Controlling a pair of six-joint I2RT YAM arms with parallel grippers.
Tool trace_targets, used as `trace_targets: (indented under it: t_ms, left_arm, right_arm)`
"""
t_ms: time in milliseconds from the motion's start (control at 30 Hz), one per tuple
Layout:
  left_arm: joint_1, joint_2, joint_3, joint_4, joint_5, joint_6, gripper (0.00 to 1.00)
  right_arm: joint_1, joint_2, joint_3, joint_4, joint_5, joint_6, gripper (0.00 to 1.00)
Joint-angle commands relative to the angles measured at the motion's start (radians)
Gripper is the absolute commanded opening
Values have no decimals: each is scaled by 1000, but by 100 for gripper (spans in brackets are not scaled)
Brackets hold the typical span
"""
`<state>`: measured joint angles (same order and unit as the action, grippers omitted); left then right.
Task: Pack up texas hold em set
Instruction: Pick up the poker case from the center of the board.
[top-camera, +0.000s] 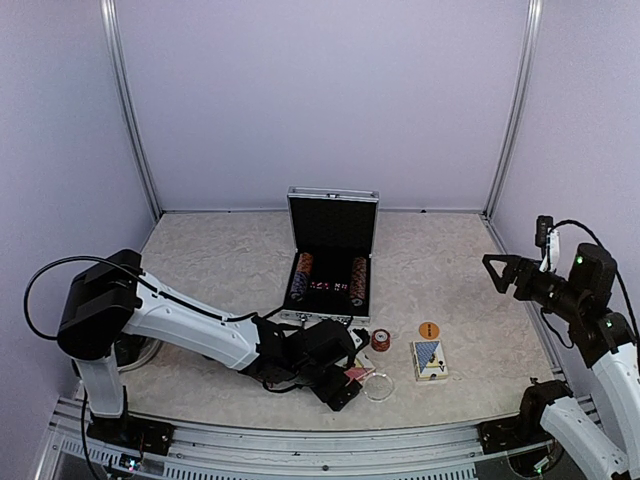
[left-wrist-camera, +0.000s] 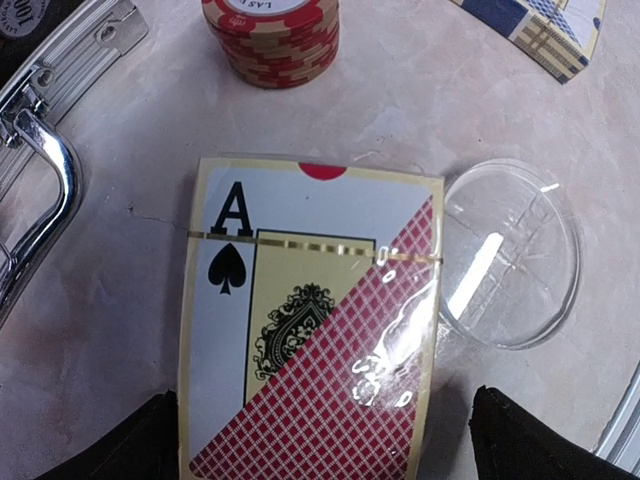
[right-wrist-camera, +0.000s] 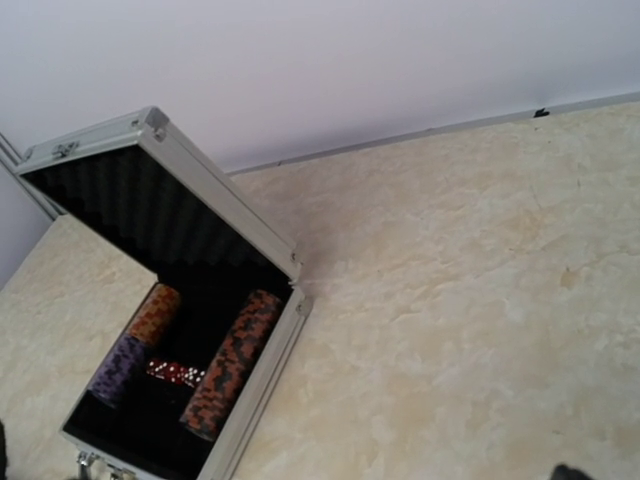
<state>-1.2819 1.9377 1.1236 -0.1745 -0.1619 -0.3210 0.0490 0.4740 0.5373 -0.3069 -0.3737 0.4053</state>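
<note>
Red deck (left-wrist-camera: 310, 320), ace of spades up and wrapped in film, lies flat near the middle of the desk's near edge, just in front of the open case (top-camera: 331, 250). The left gripper (left-wrist-camera: 320, 445) straddles it with jaws apart. One finger looks to touch a long side of the deck and the other stands clear of the opposite side, so nothing is clamped yet. A chip stack (left-wrist-camera: 271, 40) stands just beyond the deck, and a clear disc (left-wrist-camera: 508, 255) lies just beside it. The blue deck (top-camera: 430, 360) and orange button (top-camera: 428, 328) sit further toward the right edge. The right gripper (top-camera: 493, 273) hangs raised by the right edge, jaws apart and empty, facing the case and its chip rows (right-wrist-camera: 228, 365).

The step in hand seems to be picking up the red deck. Next the jaws need to close squarely on its long sides and lift it clear of disc and stack. Then they should carry it over the case's front wall to a free slot.
</note>
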Motion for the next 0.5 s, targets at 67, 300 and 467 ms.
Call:
trace_targets:
  t_ms: [67, 300, 467]
  left_arm:
    - [9, -76, -38, 13, -29, 3, 99]
    - [50, -76, -37, 19, -23, 26, 99]
    - [54, -53, -19, 11, -13, 68, 99]
  right_arm:
    - [-11, -1, 0, 18, 0, 1, 99]
    - [-11, -3, 1, 15, 1, 0, 99]
    - [-11, 4, 4, 15, 2, -4, 99]
